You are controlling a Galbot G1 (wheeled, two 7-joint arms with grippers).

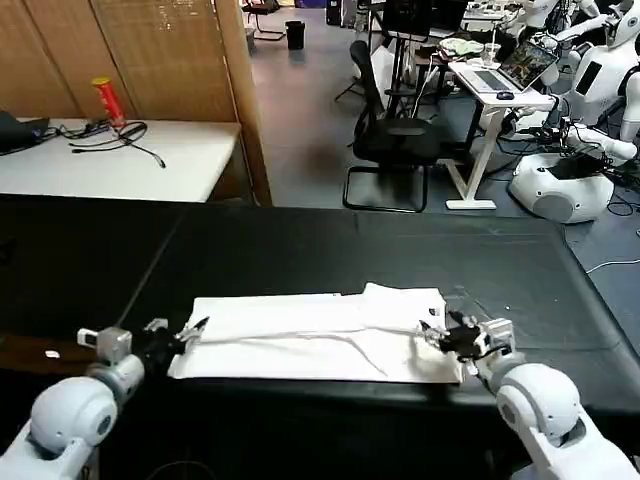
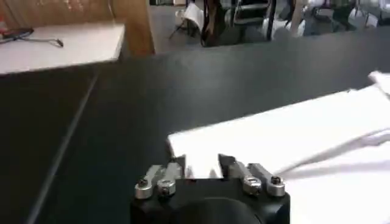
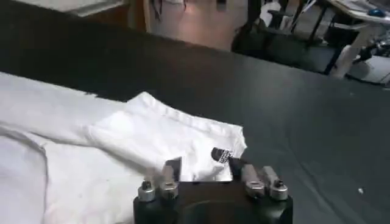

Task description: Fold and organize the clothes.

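The clothes are one white T-shirt (image 1: 320, 335), lying as a long, partly folded strip across the black table. A sleeve or flap is turned up at its right end (image 3: 152, 131). My left gripper (image 1: 197, 328) is at the shirt's left edge, open, and its fingers straddle the white cloth (image 2: 292, 131) at the corner. My right gripper (image 1: 428, 333) is at the shirt's right end, also open, with the folded cloth lying between its fingers (image 3: 173, 168). In the wrist views the left gripper (image 2: 201, 163) and the right gripper (image 3: 198, 163) both hover low over the fabric.
The black tablecloth (image 1: 300, 250) covers the table, with bare room behind and beside the shirt. A white table (image 1: 120, 160) at the back left holds a red can (image 1: 105, 98) and cables. An office chair (image 1: 390, 140) and other robots (image 1: 570, 180) stand beyond.
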